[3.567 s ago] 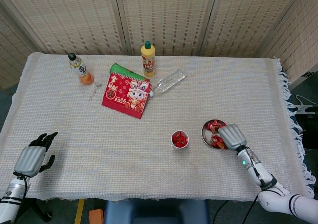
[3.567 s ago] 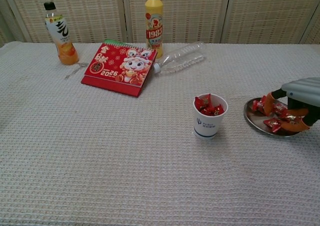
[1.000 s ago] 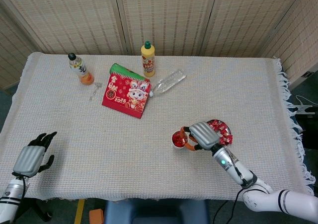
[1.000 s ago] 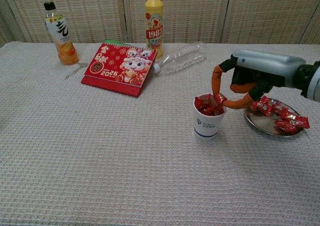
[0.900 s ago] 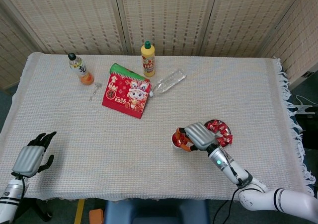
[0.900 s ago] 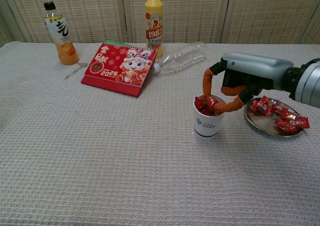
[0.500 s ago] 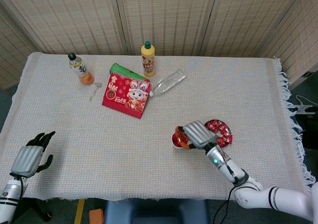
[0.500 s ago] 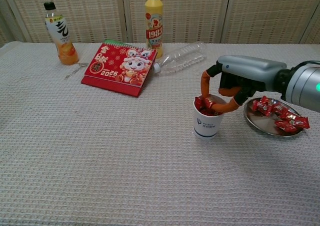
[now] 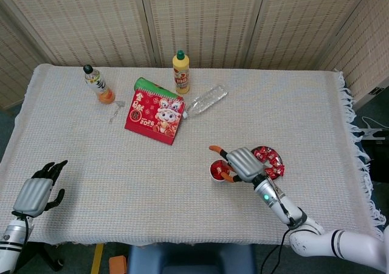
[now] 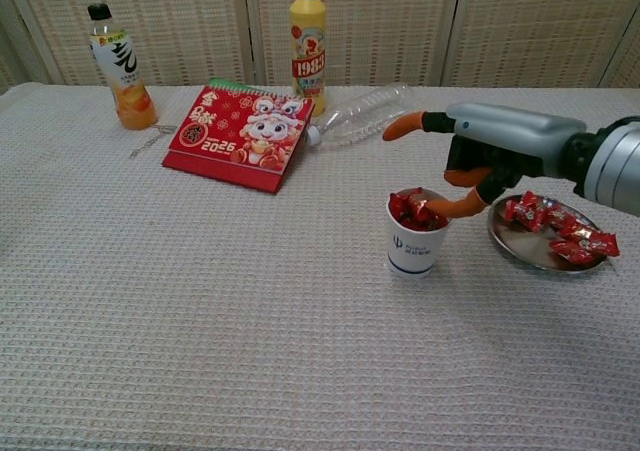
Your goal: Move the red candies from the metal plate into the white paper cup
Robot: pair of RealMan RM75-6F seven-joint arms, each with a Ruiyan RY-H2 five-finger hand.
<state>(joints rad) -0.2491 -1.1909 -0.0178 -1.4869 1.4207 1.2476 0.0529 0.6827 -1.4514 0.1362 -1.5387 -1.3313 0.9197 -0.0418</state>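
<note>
**My right hand is spreading above the paper cup**

I am holding my right hand [image 10: 470, 161] over the white paper cup [image 10: 417, 237], with the fingers apart and nothing between them. One orange-tipped finger [image 10: 400, 127] is pointing out level toward the left side of the table, and another is curving down to the cup's rim. From the head view, my right hand [image 9: 240, 163] is covering part of the cup [image 9: 217, 170] and sitting just beside the metal plate [image 9: 271, 175].

The cup is standing upright on the woven tablecloth [image 10: 250, 321] and is brimming with red candies [image 10: 414, 209]. More red candies [image 10: 560, 231] are lying on the metal plate [image 10: 520, 243], which is sitting close to the cup's right.

My left hand [image 9: 37, 192] is hanging at the near left corner of the table, fingers loosely spread and gripping nothing.

Along the far side, an orange drink bottle [image 10: 118, 69] and a yellow bottle [image 10: 308, 49] are standing upright. A red calendar [image 10: 238, 136] is lying between them, and a clear plastic bottle [image 10: 362, 115] is lying on its side next to the calendar.
</note>
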